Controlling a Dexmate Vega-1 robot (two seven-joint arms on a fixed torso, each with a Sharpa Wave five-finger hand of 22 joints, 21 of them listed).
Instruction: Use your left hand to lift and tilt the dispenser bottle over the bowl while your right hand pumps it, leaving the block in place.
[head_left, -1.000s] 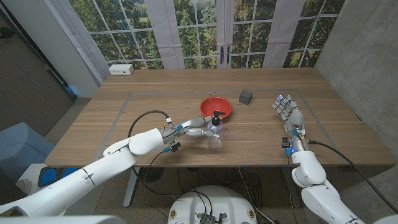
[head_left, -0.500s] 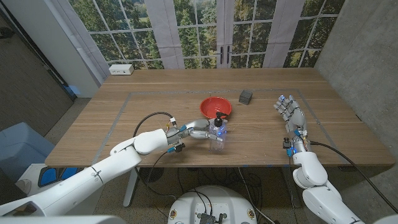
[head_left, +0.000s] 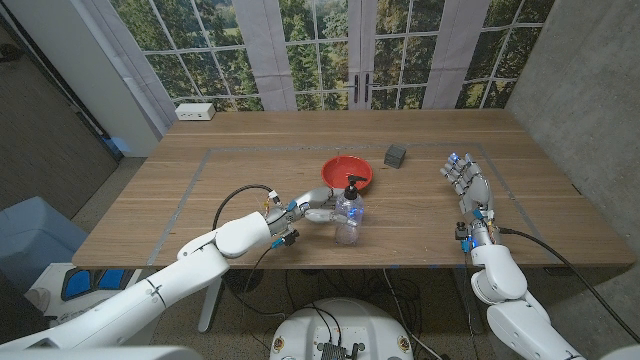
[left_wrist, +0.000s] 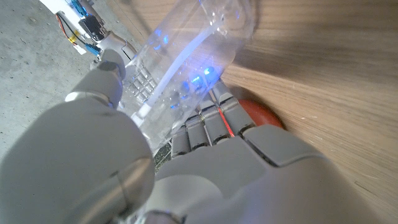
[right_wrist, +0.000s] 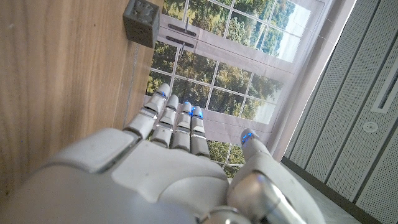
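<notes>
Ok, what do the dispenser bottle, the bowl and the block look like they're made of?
Dispenser bottle: clear plastic, apparently; the table shows through it. Pump black.
Bowl: red, smooth, likely plastic.
Block: dark grey, matte; material unclear.

Your left hand (head_left: 318, 207) covers the near side of the dispenser bottle (head_left: 348, 212), so from the head view you cannot tell how firmly the fingers close on it. In the left wrist view the bottle is blurred and cut off at the picture's edge, and only a sliver of the red bowl (left_wrist: 260, 114) shows past the fingers. The block (right_wrist: 141, 22) is clipped at the right wrist view's edge.
</notes>
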